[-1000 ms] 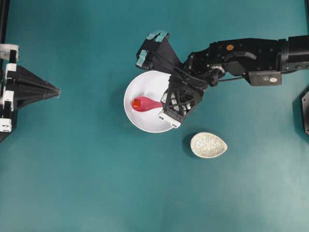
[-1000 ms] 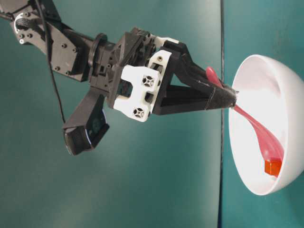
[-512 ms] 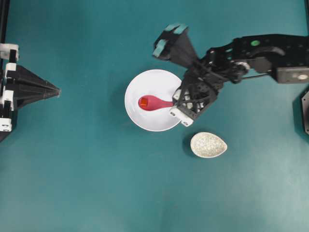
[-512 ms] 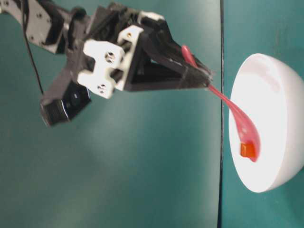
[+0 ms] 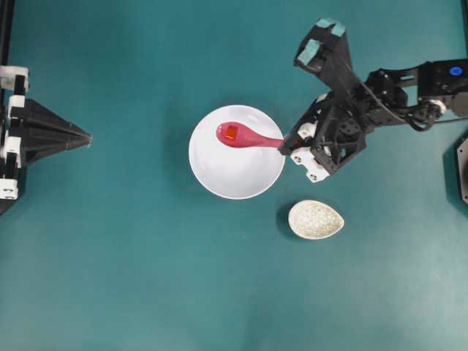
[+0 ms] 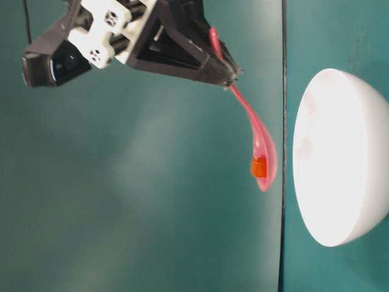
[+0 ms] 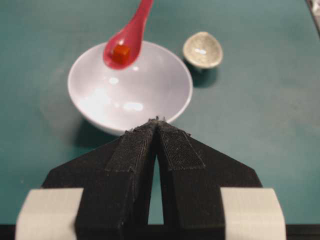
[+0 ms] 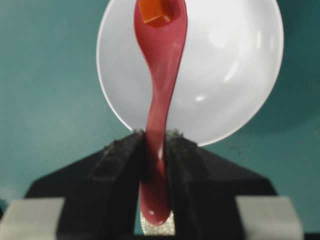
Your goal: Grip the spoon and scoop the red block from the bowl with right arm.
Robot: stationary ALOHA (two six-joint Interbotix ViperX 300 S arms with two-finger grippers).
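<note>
A flat teal tabletop [image 5: 146, 278] fills every view. The tiny red-orange cube [image 5: 231, 132] sits in the oval scoop of the glossy pink-magenta soup spoon [image 5: 245, 136], which hangs in the air above the large plain white round bowl [image 5: 219, 179]; the table-level view shows the scoop lifted clear of the bowl's rim, with the cube resting against its inner face. Seen from overhead, the scoop lies over the bowl's upper part, toward twelve o'clock of the bowl's centre, and the handle runs out toward three o'clock past the rim.

The right gripper [image 5: 284, 142], on the black jointed arm with white parts and teal tape strips [image 5: 365, 102], is clenched on the spoon's handle; the right wrist view shows the handle pinched between the two black fingers [image 8: 120, 155], its end poking out behind them.

A small speckled cream egg-shaped dish [image 5: 315, 219] rests on the table at about four o'clock from the bowl, near it but not touching.

At nine o'clock, well apart from the bowl, the left gripper [image 5: 86, 137] points toward it with its black pointed fingers pressed together at the tips, grasping nothing.
</note>
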